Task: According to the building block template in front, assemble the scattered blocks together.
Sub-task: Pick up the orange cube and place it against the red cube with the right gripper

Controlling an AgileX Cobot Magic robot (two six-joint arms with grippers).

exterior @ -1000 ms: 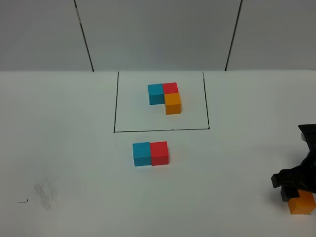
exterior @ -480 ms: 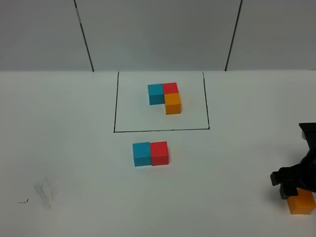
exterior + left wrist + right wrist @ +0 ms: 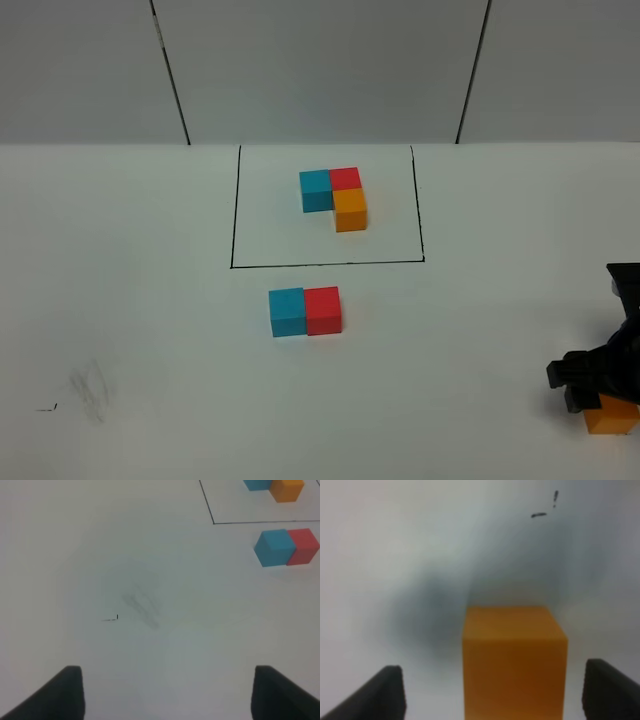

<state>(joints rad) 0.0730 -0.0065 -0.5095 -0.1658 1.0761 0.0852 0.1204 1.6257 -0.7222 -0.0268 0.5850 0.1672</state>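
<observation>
white table around the work carries only a grey smudge and a small black pen mark, both on the left side, and small black pen marks on the right by the loose orange cube; two dark seams run up the back wall; black drawn rectangle holds the building block template: cyan and red side by side at the back, touching, with orange against the near face of the red, L shape; just outside the rectangle's near line sit two of the loose ones, cyan cube and red cube, touching, cyan on the left; third one, orange cube, is well apart at the near right of the table, only bare table between it and the pair; right gripper hangs over it and blocks its back part, so the high camera shows just an orange corner; right wrist view is soft but clear enough: the cube sits between the two fingers, strip of table showing on each side, so claw is apart and not touching it; cube's near end is cut off by the picture edge; left gripper is spread wide with nothing between its tips, over bare table near the smudge; that view clips the template at the picture edge, red one not visible there
</observation>
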